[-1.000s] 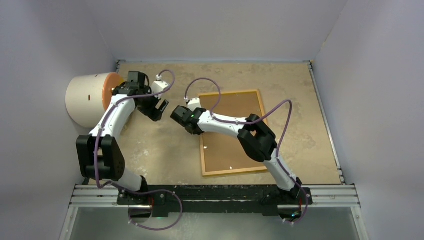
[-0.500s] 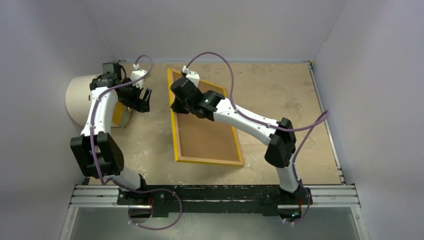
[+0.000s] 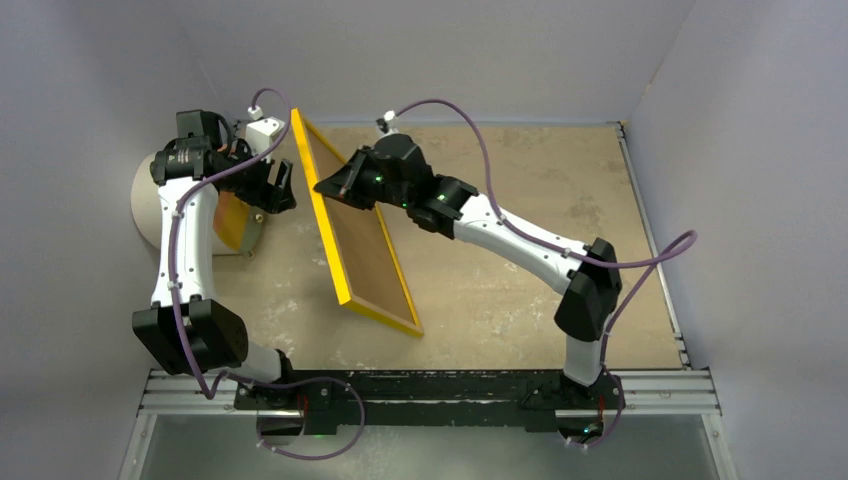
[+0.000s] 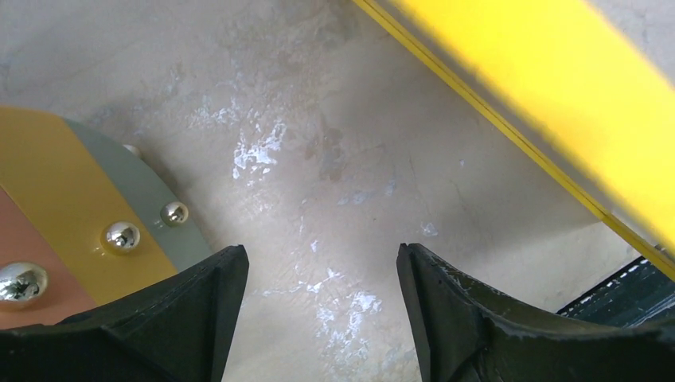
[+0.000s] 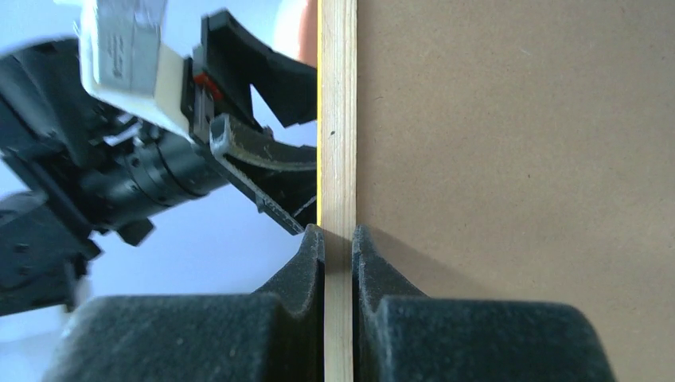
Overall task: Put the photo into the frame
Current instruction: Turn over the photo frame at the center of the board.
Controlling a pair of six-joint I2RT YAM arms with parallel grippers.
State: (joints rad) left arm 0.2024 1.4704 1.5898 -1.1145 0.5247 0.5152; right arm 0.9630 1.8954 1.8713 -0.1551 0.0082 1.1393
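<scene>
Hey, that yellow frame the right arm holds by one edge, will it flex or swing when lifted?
The frame is likely stiff: it looks straight while tilted up on edge. Probably light, since the right gripper pinches just one thin rail. It could swing or topple.

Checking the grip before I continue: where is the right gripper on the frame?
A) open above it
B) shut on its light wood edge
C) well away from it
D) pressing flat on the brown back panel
B: the right wrist view shows the right gripper pinching the light wood edge of the frame between both fingers.
</scene>
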